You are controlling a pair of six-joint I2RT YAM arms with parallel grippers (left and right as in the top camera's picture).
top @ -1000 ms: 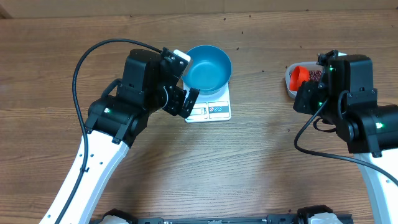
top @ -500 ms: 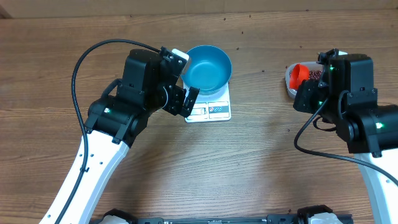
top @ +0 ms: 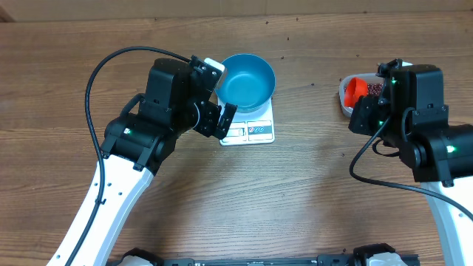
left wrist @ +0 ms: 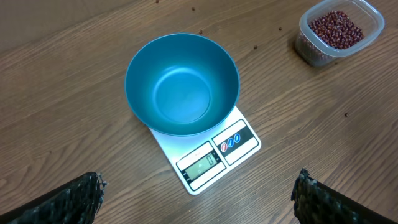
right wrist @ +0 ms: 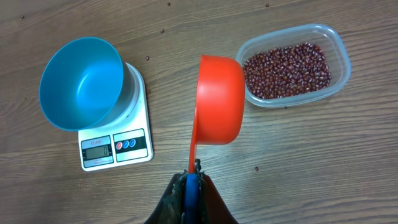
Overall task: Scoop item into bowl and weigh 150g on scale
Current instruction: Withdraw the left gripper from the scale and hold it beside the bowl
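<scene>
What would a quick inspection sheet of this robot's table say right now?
Surface: wooden table.
Job's things: blue bowl empty, sitting on the white scale; beans in a clear tub off to the side.
Clutter: a few dark specks, maybe stray beans.
Claws: left claw open, holding nothing; right claw shut on the orange scoop by its handle.
Cables: black cable loops off the left arm, another off the right.
Surroundings: nothing seen.

Empty blue bowl on white scale — reading perhaps zero — beans apart.
</scene>
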